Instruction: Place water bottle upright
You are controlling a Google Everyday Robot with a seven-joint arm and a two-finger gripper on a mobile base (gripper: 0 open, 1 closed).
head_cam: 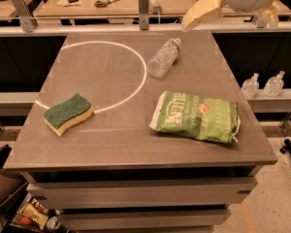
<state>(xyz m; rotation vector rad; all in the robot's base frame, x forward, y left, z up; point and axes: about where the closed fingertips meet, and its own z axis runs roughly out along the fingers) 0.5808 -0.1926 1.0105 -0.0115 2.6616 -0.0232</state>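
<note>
Hovering at the far edge of the table (111, 144), the gripper (224, 23) is spread wide, grasping nothing. The water bottle (164, 57) lies on its side near it, below and left.

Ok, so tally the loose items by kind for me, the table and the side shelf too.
Water bottle, lying on its side: 1
Sponge: 1
Green chip bag: 1
Pump-top bottles, on the shelf to the right: 2
Total: 5
Gripper, not counted, hangs above the far edge of the table.

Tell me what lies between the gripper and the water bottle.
Nothing: in the camera view only bare tabletop separates the gripper, above the table's far edge, from the water bottle lying on its side.
</note>
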